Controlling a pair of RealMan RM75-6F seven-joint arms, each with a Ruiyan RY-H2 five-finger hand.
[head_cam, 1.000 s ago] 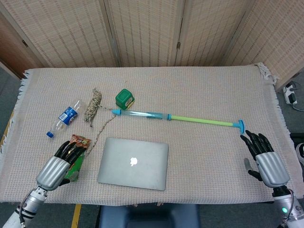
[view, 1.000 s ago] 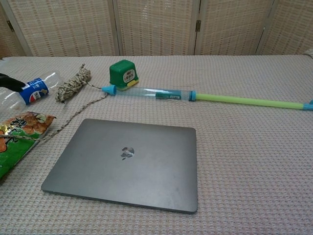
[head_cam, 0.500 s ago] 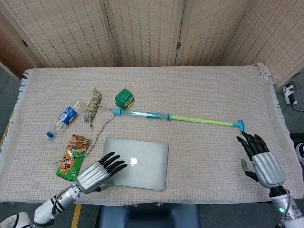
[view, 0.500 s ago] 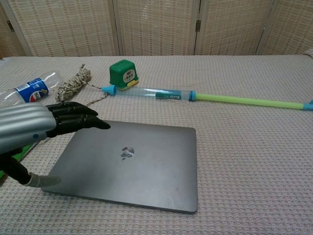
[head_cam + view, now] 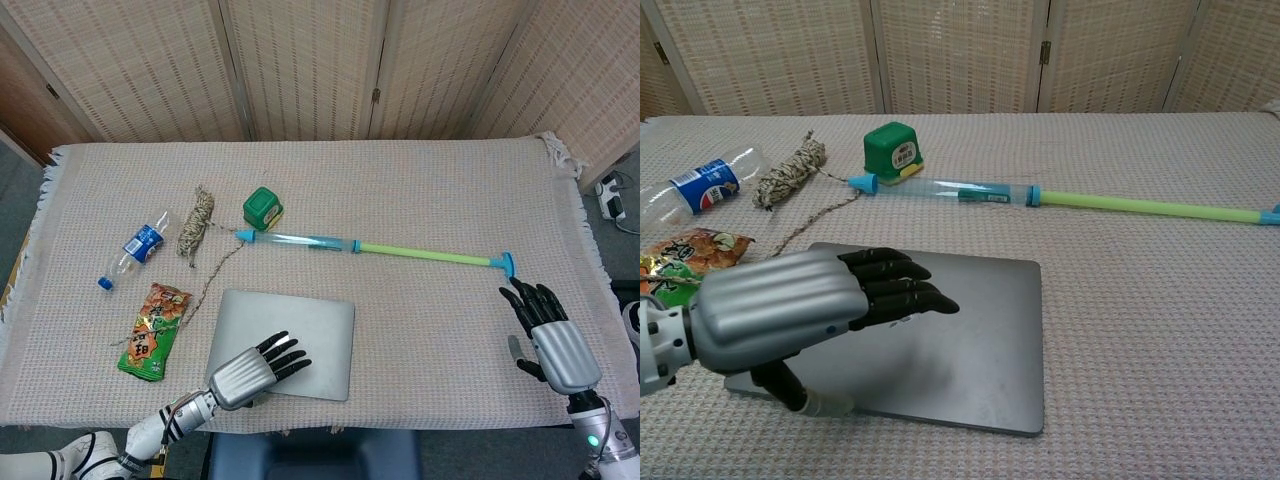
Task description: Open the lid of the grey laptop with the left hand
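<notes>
Left hand (image 5: 255,370) hovers over the near-left part of the grey laptop (image 5: 310,325), fingers extended and apart, grasping nothing; in the chest view its thumb hangs down just in front of the laptop's near edge, and I cannot tell whether it touches. The laptop lies closed and flat on the woven table cloth (image 5: 420,180), near the front of the table, its near edge close to the cloth's front border.

The main risk, as I judge it, is that the thumb catches the whole machine rather than the lid alone: the lid seam is thin, and lifting under the base would tilt or drag the laptop. A push from the front could slide it toward the twine ball (image 5: 196,222), whose loose strand (image 5: 213,275) runs up to the laptop's far-left corner and could snag. Pressing down with the fingers while the thumb lifts would hold the lid closed.

Room is fair. Behind the laptop, the long pump-like tube (image 5: 375,248) and green box (image 5: 262,208) lie apart from it, so the lid should swing up freely. The snack packet (image 5: 155,331) sits just left of the laptop, the water bottle (image 5: 134,250) farther off. Right hand (image 5: 555,340) hovers well apart at the table's right, fingers spread, holding nothing.
</notes>
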